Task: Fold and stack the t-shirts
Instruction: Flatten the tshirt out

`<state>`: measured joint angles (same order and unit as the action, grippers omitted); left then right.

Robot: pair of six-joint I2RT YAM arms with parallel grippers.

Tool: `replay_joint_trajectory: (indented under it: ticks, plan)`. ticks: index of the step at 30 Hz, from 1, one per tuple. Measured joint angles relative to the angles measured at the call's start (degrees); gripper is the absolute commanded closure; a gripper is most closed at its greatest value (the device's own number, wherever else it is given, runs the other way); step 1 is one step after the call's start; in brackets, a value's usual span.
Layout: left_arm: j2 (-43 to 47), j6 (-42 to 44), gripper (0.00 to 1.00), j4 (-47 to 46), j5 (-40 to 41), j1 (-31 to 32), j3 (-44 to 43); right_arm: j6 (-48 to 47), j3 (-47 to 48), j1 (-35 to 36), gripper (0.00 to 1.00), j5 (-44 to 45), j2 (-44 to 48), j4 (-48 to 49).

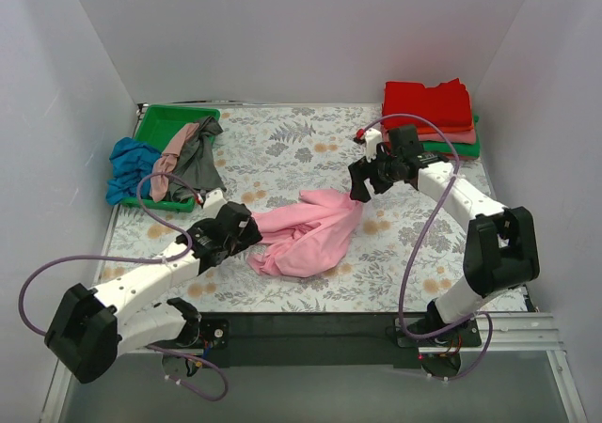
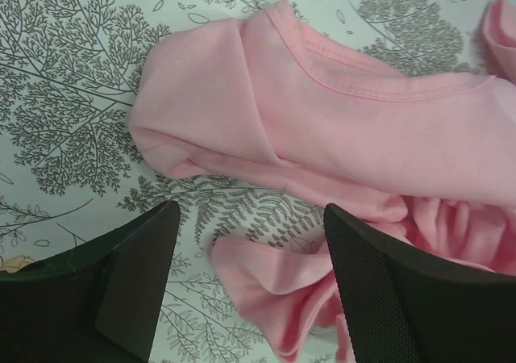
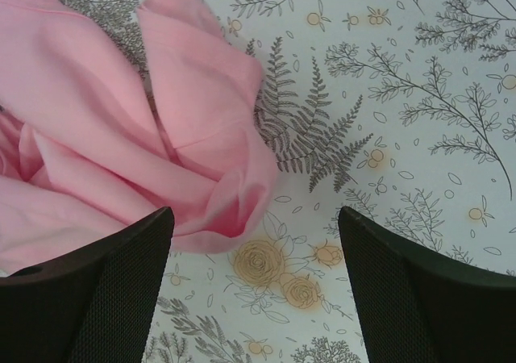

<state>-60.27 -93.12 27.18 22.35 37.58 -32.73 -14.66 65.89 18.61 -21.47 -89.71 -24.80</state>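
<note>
Left hand [image 1: 248,234] and right hand [image 1: 357,195] gape empty at the crumpled pink t-shirt [image 1: 306,233]. Limp, light cloth, probably best pinched near the collar [image 2: 363,85].

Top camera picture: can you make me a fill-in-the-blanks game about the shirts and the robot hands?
The crumpled soft t-shirt on the grey floral table is ____.
The top folded cloth shirt of the stack is ____.
The left gripper and right gripper both stand ____.
The rigid plastic tray holding loose shirts is bright ____.
Missing words: pink, red, open, green.
</note>
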Motion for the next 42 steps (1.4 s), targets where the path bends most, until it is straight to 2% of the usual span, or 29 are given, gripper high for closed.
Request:
replay_joint_trajectory:
  ticks: [5,13,14,15,16,17,18,19,20,21,22,26,29,35,39,42]
  plan:
    - [-4.9,2.1,0.30,-1.9,0.1,-1.5,0.0,3.6,2.4,-2.6,0.18,-1.7,-5.1,0.7]
    - [-8.5,3.3,0.34,-6.8,-2.1,-5.7,0.0,5.9,3.7,-3.1,0.35,-4.9,-9.4,1.2]
    - [-9.1,3.4,0.35,-7.3,-2.5,-6.2,0.0,5.9,3.7,-3.1,0.39,-5.3,-9.5,1.2]
    - [-9.8,3.5,0.36,-7.9,-3.2,-6.8,0.0,6.0,3.7,-3.1,0.51,-5.7,-9.5,1.2]
    - [-10.5,3.6,0.39,-8.4,-3.8,-7.3,0.0,5.9,3.7,-3.1,0.58,-6.1,-9.6,1.2]
    - [-11.1,3.6,0.52,-8.8,-4.3,-7.6,0.0,6.1,3.7,-3.1,0.65,-6.4,-9.7,1.1]
    - [-11.5,3.4,0.58,-9.2,-4.7,-7.9,0.0,6.1,3.9,-3.0,0.76,-6.8,-10.0,1.0]
    - [-12.0,3.5,0.68,-9.6,-5.2,-8.1,0.0,6.1,4.1,-2.8,0.81,-7.0,-10.4,0.7]
    - [-12.3,3.6,0.85,-9.9,-5.6,-8.3,0.0,5.7,4.8,-2.8,0.93,-7.4,-11.2,0.1]
    - [-12.5,3.7,0.95,-10.1,-5.8,-8.5,0.0,5.3,5.6,-2.7,0.99,-7.6,-11.9,-0.5]
    - [-12.5,3.8,1.00,-10.5,-6.0,-8.7,0.0,5.0,6.3,-2.7,0.99,-7.9,-12.6,-1.2]
    - [-11.6,5.1,1.00,-10.9,-6.5,-9.7,0.0,1.7,10.2,-2.7,0.99,-9.4,-13.0,-6.0]
    - [-7.4,6.5,1.00,-9.5,-6.5,-10.4,-1.0,-3.7,14.4,-3.7,0.99,-12.1,-10.7,-9.6]
    - [9.0,10.6,1.00,-9.3,-8.7,-10.6,-6.5,-13.4,18.7,-8.5,0.99,-14.8,5.4,-13.4]
    - [20.2,12.7,1.00,-9.6,-11.0,-10.6,-10.6,-19.2,20.4,-8.8,0.99,-14.5,17.1,-14.9]
    - [24.8,14.1,1.00,-9.9,-12.3,-10.6,-14.5,-22.7,21.8,-9.0,0.99,-13.8,22.8,-15.9]
